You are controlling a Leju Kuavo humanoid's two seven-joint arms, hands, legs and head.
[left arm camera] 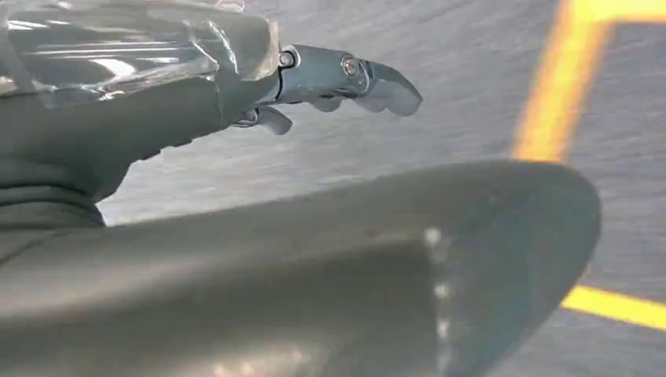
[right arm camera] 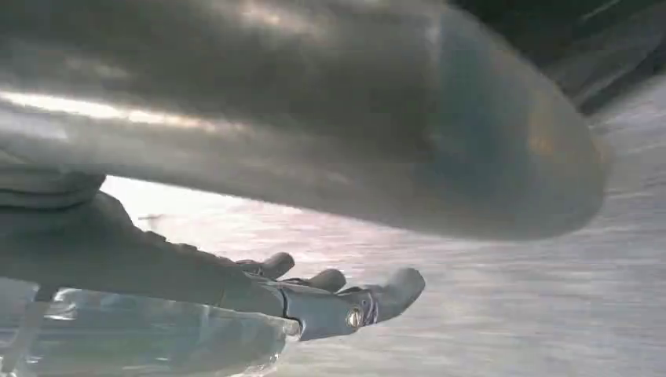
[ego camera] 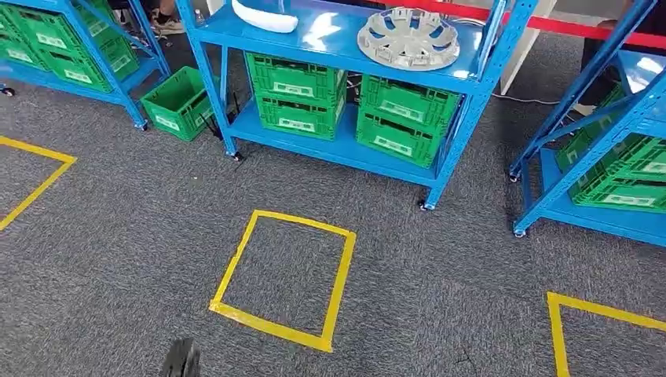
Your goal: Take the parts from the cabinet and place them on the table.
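Left hand (left arm camera: 259,118) close to the left wrist cam: thick grey thumb up front, darker fingers (left arm camera: 345,78) stretched out w/ a slight curl at the tips, nothing in them, hanging over grey carpet (left arm camera: 440,94). Yellow tape (left arm camera: 550,94) on the floor beyond the fingers. Right hand (right arm camera: 314,302) much the same in the right wrist cam: fingers apart and loosely curved, holding and touching nothing, carpet beneath.

Head view: a dark blurred bit at 7 o'clock, can't tell what. Just above it, centre, a yellow tape square (ego camera: 284,280) on the carpet; more tape outlines at 9 and at 4 o'clock.

At 12 o'clock the blue rack (ego camera: 345,47). Top shelf carries the parts: a grey wheel cover (ego camera: 408,37) towards 1 o'clock, a white curved part (ego camera: 265,17) towards 11, well apart. Shelf below holds green crates (ego camera: 294,94), stacked in two piles side by side; each has a white label (ego camera: 293,89), print too small to read. One more crate (ego camera: 179,102) sits on the floor at 10 o'clock, just beside the rack's leg. More blue racks w/ green crates at 10 and 3 o'clock, labels also unreadable.
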